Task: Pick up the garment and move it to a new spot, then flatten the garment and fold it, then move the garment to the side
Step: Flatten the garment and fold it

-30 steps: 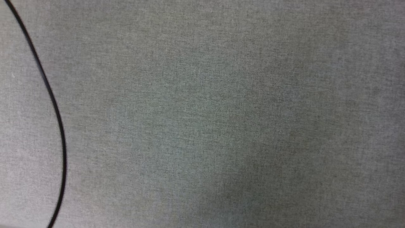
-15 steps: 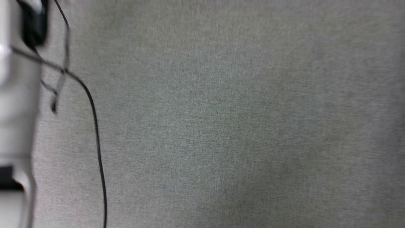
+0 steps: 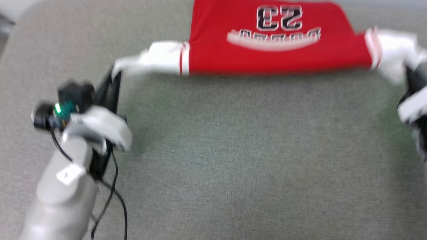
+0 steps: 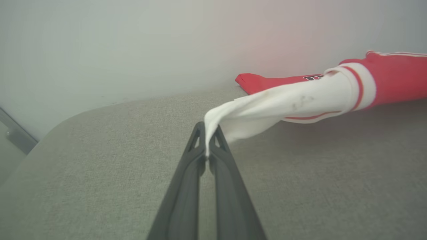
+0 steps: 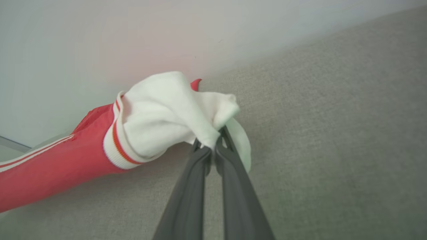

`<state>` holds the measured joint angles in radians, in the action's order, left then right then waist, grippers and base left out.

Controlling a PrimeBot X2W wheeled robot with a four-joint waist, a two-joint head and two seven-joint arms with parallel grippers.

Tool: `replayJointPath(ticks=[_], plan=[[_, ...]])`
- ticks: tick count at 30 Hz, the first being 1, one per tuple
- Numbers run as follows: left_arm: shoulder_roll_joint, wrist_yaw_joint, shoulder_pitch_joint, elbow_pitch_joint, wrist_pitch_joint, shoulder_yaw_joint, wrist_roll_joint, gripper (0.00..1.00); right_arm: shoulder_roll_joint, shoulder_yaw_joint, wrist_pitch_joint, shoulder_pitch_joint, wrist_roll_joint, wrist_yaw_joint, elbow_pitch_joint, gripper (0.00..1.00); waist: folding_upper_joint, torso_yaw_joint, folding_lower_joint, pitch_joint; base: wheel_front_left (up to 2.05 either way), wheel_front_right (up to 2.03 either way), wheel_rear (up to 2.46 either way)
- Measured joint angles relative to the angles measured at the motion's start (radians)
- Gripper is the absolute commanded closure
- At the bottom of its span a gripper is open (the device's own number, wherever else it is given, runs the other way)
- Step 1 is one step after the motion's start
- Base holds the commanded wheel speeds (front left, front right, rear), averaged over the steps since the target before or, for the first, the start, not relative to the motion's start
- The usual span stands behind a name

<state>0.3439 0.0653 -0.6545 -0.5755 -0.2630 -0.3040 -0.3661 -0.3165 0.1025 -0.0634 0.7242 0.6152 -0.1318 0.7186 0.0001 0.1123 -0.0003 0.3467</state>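
Left tool [image 4: 207,140] is pinching the tip of the shirt's [image 3: 273,50] left white sleeve [image 4: 283,103], with its fingers closed tight on the cloth and no gap showing between them. Right tool [image 5: 211,141] is doing the same on the right sleeve [image 5: 160,116], which is bunching into a loose wad around the closed fingertips. In the head view the shirt is stretching sideways between the two tools at the far side of the grey bench [image 3: 233,160], its red body facing up with the number 23 and the lettering reading upside down. The sleeve-to-sleeve edge is lying nearest the robot and is running almost straight. The head view is blurring, so the lettering is not readable. In the left wrist view the sleeve is hanging clear of the bench and throwing a soft shadow below it, while a far red corner [image 4: 253,83] is resting on the bench close to the pale wall [image 4: 133,50]. The left forearm [image 3: 63,186] is reaching up from the lower left, a green light [image 3: 58,108] is glowing on its wrist, and a black cable [image 3: 116,186] is trailing beside it over the bench. The right tool [image 3: 412,80] is sitting at the right edge of the head view, blurred.
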Motion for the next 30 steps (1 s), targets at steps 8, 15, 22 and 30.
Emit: replayJointPath(ticks=[8,15,22,30], plan=[[-0.005,0.015,0.238,-0.030,0.010,-0.041,-0.012,1.00,-0.044,-0.143,-0.093,-0.255,0.047,0.000,-0.108,1.00,0.0000,-0.006,0.0000,-0.134,0.00,0.00,0.00],[-0.001,0.033,0.384,-0.044,0.037,-0.070,-0.048,1.00,-0.123,-0.246,-0.164,-0.434,0.096,0.000,-0.214,1.00,0.0001,-0.013,0.0000,-0.224,0.00,0.00,0.00],[0.030,0.031,0.487,0.002,0.067,-0.063,-0.081,1.00,-0.192,-0.280,-0.236,-0.582,0.192,0.000,-0.299,1.00,0.0001,-0.011,0.0001,-0.299,0.00,0.00,0.00],[0.070,0.019,0.646,0.133,0.146,-0.057,-0.126,1.00,-0.229,-0.284,-0.299,-0.724,0.269,0.000,-0.366,1.00,0.0000,-0.015,0.0001,-0.365,0.00,0.00,0.00]])
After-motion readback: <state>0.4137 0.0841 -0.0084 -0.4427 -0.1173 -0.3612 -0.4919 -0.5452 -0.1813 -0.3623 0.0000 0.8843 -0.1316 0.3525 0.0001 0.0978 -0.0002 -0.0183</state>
